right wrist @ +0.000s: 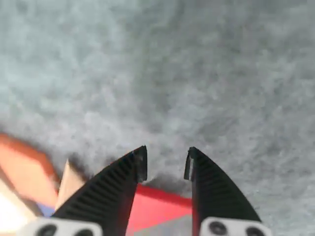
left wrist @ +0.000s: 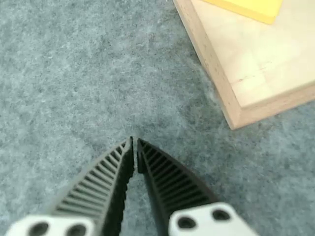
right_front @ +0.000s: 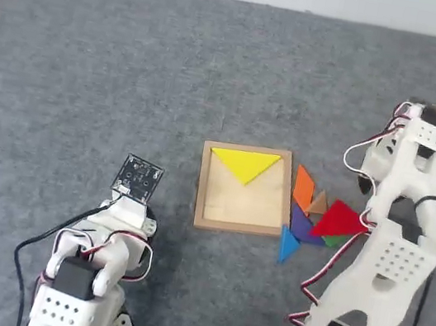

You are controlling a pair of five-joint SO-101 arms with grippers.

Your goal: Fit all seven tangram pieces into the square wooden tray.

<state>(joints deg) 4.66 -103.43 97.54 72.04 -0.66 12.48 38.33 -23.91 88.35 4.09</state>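
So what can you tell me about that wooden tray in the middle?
The tray is a shallow square of pale wood with a raised rim, lying flat on the grey mat. Inside, one yellow triangle sits along its far edge, point inward; the rest of the floor is bare. The other pieces lie on the mat beside it, on the right arm's side; whether any touches the rim I cannot tell. The left gripper is near one corner, not touching it.
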